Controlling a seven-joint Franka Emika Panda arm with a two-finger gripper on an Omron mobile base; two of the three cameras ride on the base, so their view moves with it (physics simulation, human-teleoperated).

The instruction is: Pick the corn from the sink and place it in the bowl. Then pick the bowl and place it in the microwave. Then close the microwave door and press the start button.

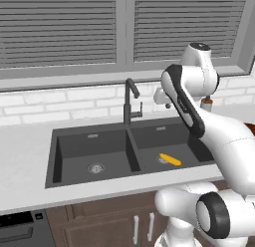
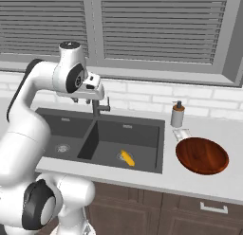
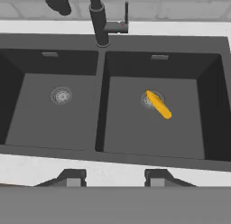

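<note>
The corn (image 3: 159,105) is a small yellow cob lying on the floor of the sink's right basin, beside the drain (image 1: 170,159) (image 2: 126,158). The dark grey double sink (image 1: 89,151) (image 2: 142,137) (image 3: 135,137) is set into a pale counter. On the counter to the right of the sink sits the reddish-brown bowl (image 2: 202,155), with nothing in it. My gripper (image 3: 113,179) (image 1: 164,102) (image 2: 81,100) hangs high above the sink near the faucet, pointing down. It is open with nothing between its fingers. The microwave and its door are out of view.
A tall black faucet (image 1: 130,99) (image 2: 97,108) (image 3: 99,20) rises behind the divider, close to my hand. A soap dispenser (image 2: 177,114) stands behind the bowl. A tiled wall and a window with blinds run along the back.
</note>
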